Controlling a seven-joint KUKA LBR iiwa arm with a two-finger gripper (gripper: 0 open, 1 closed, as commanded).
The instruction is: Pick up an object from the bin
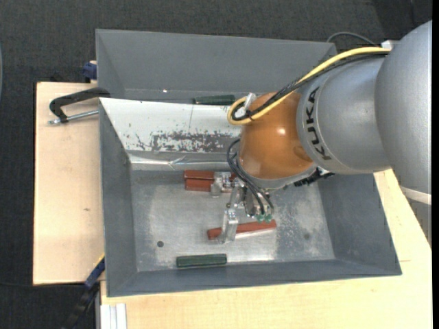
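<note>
three things lay near my gripper point(232, 226): a reddish-brown stick point(259, 228) directly under it, a second reddish-brown piece point(197, 181) beyond it to one side, and a dark green bar point(201, 260) nearer the front wall. i could not tell how far the gripper was spread, nor whether it gripped the stick.

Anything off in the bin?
Nothing spilled or broken. The gripper sits over a red bar mid-bin; a second red bar lies farther back, a dark green bar by the near wall. Only oddity: dark speckled scuffs on the far wall.
</note>
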